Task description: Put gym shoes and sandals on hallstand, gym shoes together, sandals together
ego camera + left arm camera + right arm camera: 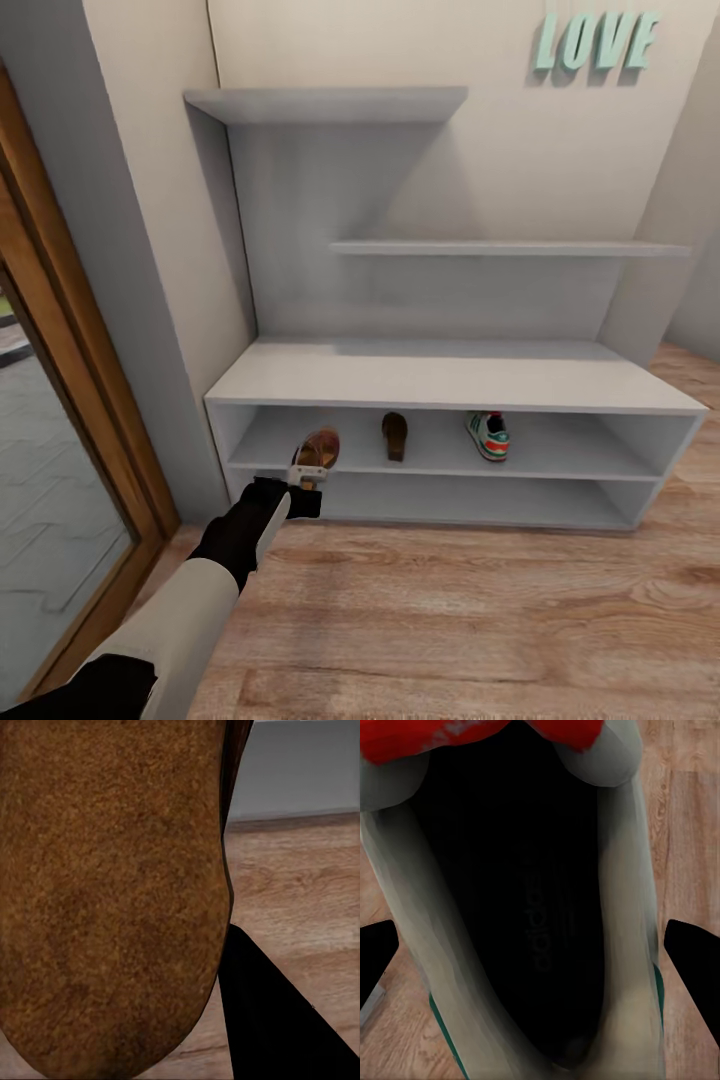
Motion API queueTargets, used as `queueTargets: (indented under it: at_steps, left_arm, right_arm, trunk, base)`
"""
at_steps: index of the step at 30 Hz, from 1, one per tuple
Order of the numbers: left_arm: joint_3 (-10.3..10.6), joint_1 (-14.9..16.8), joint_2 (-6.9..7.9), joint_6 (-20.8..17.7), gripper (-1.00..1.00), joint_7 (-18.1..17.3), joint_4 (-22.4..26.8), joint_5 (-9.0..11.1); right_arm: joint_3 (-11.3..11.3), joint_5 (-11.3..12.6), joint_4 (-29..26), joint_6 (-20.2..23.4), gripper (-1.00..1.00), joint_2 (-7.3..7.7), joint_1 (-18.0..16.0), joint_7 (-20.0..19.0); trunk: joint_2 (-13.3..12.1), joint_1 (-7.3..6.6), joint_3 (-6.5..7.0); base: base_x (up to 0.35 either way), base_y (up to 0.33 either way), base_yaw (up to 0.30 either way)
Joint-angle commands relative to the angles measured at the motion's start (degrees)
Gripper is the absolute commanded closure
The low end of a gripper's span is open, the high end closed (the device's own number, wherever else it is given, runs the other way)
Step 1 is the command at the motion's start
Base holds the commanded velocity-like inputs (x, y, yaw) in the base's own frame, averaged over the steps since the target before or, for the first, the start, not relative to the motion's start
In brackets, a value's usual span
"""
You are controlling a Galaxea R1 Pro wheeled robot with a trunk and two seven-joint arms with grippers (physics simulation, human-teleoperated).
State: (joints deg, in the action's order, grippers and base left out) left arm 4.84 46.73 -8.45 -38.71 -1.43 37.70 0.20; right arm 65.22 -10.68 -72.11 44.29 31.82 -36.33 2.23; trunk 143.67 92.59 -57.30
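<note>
The left gripper (312, 478) grips a sandal (318, 450) at the rack's (450, 385) upper tier front edge. A second sandal (394, 436) and a sneaker (488, 435) sit on that tier. The right gripper's fingers (694, 952) are closed on another sneaker (521, 907), its insole reading "adidas". Wall letters (596, 42) spell "LOVE".

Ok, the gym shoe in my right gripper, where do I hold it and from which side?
From straight above: the gym shoe is held up off the corridor floor, opening upward. The right gripper is closed with a finger on either side, across the collar's two side walls, which look firm enough to pinch.
</note>
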Motion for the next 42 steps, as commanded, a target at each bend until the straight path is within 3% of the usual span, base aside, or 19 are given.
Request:
queueTargets:
  at_steps: [1, 14, 26, 42]
  left_arm:
    - [0.1, 0.0, 0.01, -0.3, 1.0, -0.2, 0.1, -0.2]
    - [0.1, 0.0, 0.01, -0.3, 1.0, -0.2, 0.1, -0.2]
    - [0.0, -0.1, 0.02, -0.2, 1.0, -0.3, 0.1, -0.2]
    - [0.0, -0.1, 0.03, -0.1, 1.0, -0.3, 0.1, -0.2]
  right_arm:
    - [0.0, -0.2, 0.0, 0.3, 1.0, 0.03, -0.1, 0.0]
    - [0.0, -0.2, 0.0, 0.3, 1.0, 0.0, -0.1, 0.1]
    - [0.0, -0.2, 0.0, 0.4, 1.0, -0.01, -0.1, 0.1]
    - [0.0, -0.2, 0.0, 0.4, 1.0, 0.0, -0.1, 0.1]
  trunk:
    - [0.0, 0.01, -0.38]
    - [0.2, 0.34, -4.38]
    - [0.2, 0.34, -4.44]
    - [0.2, 0.34, -4.44]
  base:
    - [0.0, 0.0, 0.0]
    - [0.0, 0.0, 0.0]
    - [0.005, -0.004, -0.068]
    - [0.139, -0.102, -0.051]
